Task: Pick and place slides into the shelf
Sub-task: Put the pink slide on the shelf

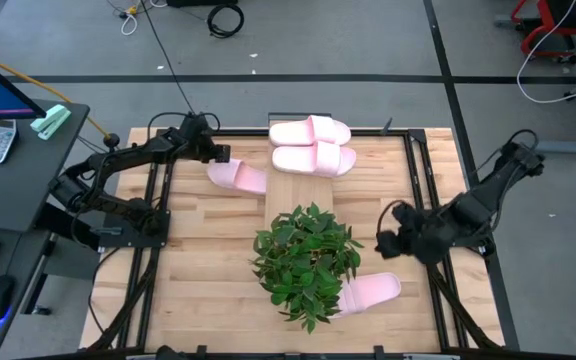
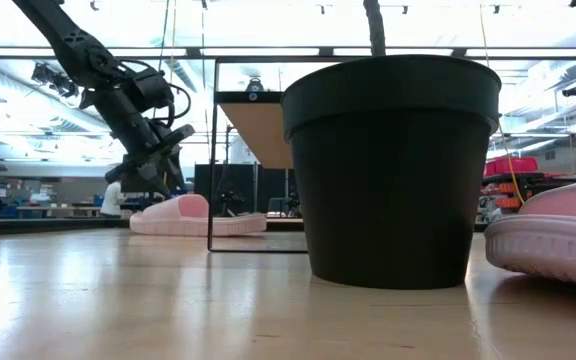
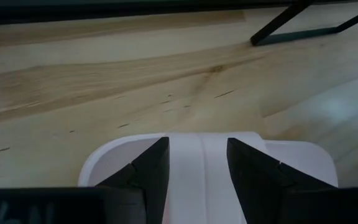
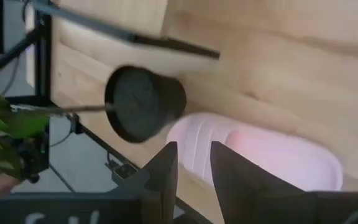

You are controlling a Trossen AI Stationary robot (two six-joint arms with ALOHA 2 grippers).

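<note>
Low view, nearest: dark pot (image 2: 393, 170) and 1 pink slide (image 2: 553, 235) at the picture's edge.
High view only: pot's plant (image 1: 306, 260) beside near slide (image 1: 370, 292); right gripper (image 1: 393, 232) above it, empty, fingers slightly apart.
Left gripper (image 1: 220, 154): just above the strap of slide (image 1: 238, 176) on the table (image 1: 203, 280).
Shelf (image 1: 298, 190), farthest: 2 slides (image 1: 311, 146) on top.

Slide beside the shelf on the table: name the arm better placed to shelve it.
Left. Its gripper has its fingers just above that slide, next to the shelf. The right gripper is across the table.
</note>
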